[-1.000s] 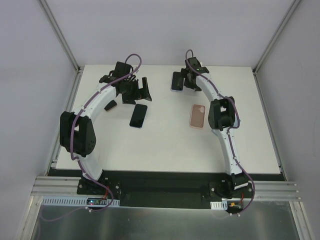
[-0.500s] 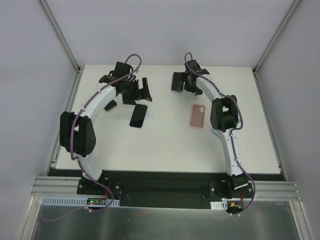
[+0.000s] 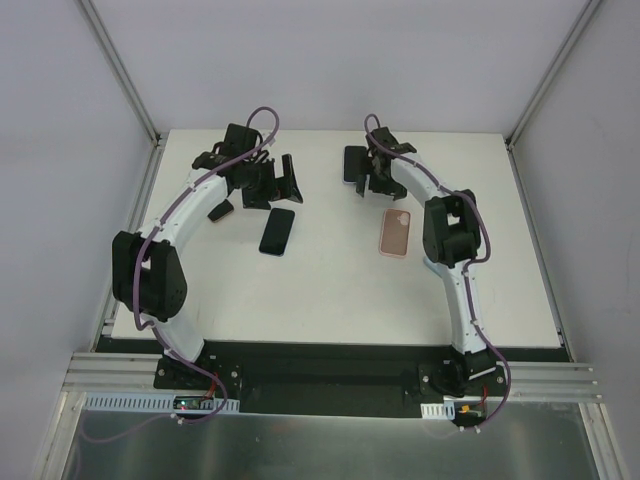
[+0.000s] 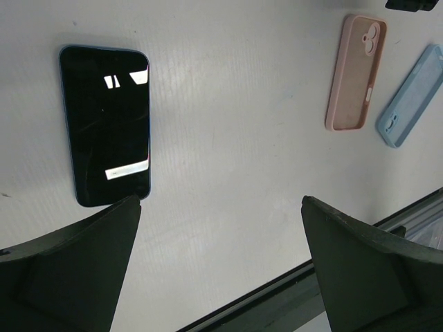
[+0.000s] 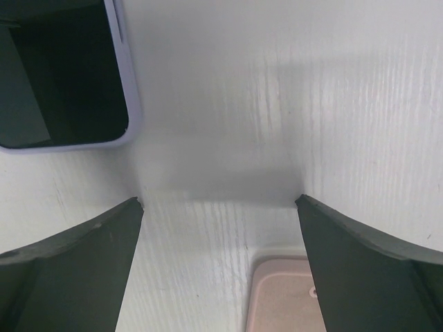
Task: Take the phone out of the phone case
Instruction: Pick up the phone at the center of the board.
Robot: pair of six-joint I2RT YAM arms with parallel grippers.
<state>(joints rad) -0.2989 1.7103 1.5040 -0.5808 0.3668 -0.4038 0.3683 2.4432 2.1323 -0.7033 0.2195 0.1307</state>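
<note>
A phone in a lavender phone case [image 3: 354,163] lies screen up at the back of the table, and its corner [image 5: 66,76] shows at the top left of the right wrist view. My right gripper [image 3: 373,186] [image 5: 218,200] hangs open just in front of it, over bare table, holding nothing. A dark phone with a thin blue edge [image 3: 277,231] [image 4: 105,124] lies left of centre. My left gripper [image 3: 278,182] [image 4: 221,200] is open behind that phone, with nothing between its fingers.
An empty pink case [image 3: 395,233] [image 4: 356,72] [image 5: 284,297] lies right of centre beside the right arm. A light blue case [image 4: 410,95] lies past it. A small black object [image 3: 221,211] sits at the left. The table's dark front edge [image 4: 291,294] runs close by.
My right gripper has moved a little toward the front, off the cased phone and onto bare table. The left arm's elbow has dropped slightly. Both grippers stay open.
</note>
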